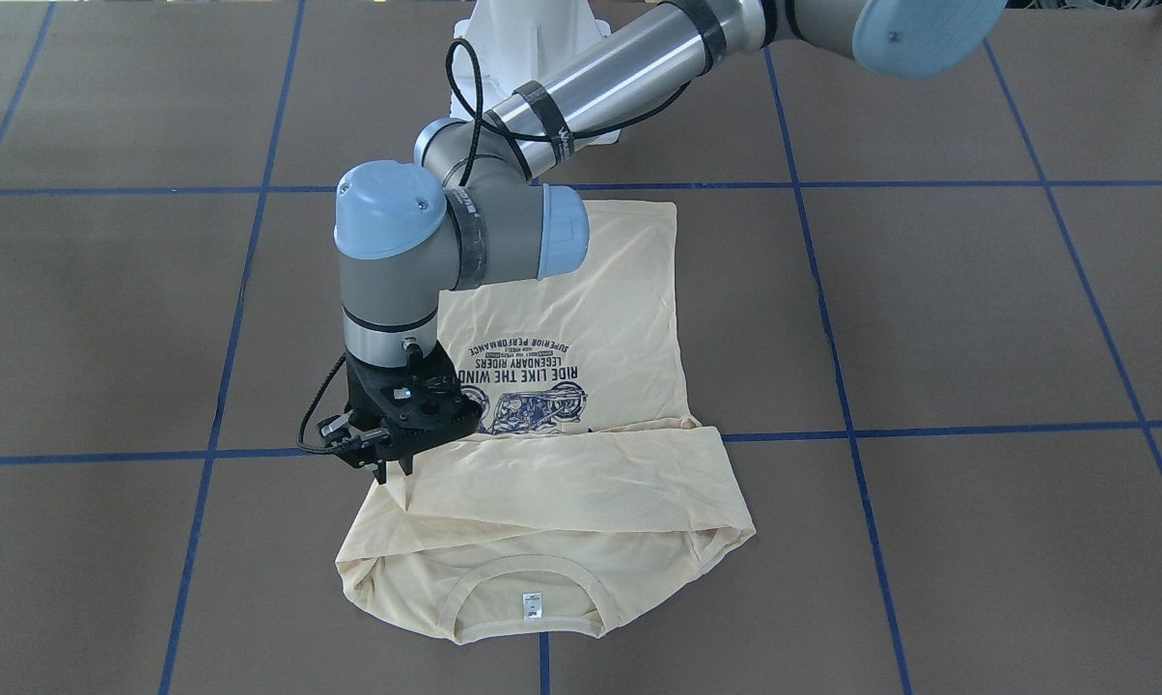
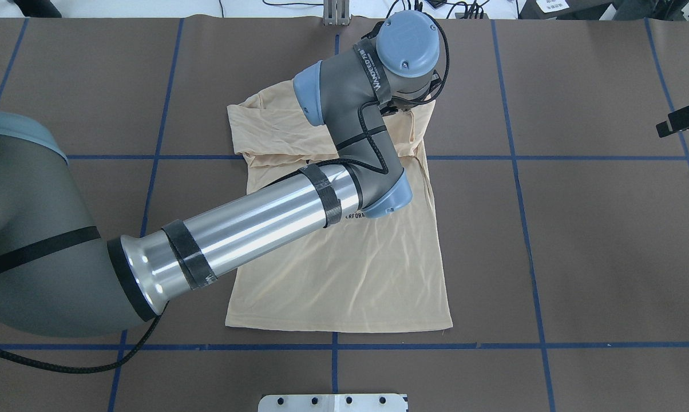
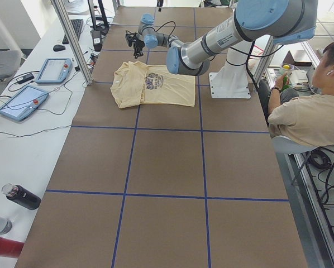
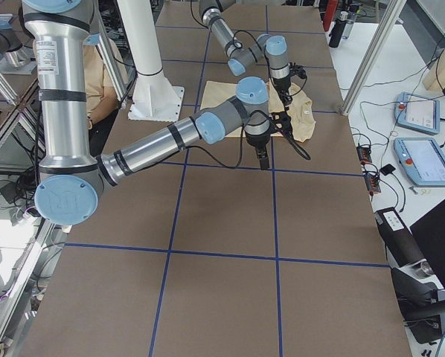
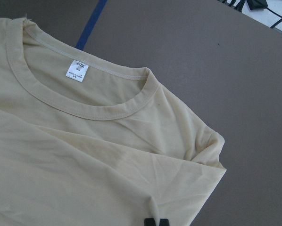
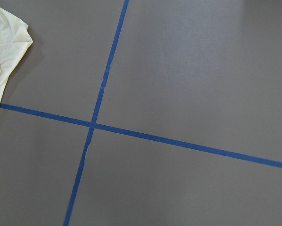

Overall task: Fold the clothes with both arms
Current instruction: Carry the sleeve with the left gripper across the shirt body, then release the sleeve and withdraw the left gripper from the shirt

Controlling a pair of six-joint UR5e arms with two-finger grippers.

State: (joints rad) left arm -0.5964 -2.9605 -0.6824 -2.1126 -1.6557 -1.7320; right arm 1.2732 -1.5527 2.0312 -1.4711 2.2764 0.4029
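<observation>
- The left hand (image 1: 395, 471) points down at the shoulder edge of the T-shirt (image 1: 591, 299). Its fingers are drawn close together, with no cloth seen between them.
- The T-shirt lies print up on the brown surface (image 1: 977, 319), a sleeve folded across the chest.
- The right hand (image 4: 263, 159) hovers beside the shirt. It is spread wide open.

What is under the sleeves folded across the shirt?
The folded sleeves cover the chest of the T-shirt and the upper navy print; its text lines and part of the motorcycle show. The rest cannot be read.
</observation>
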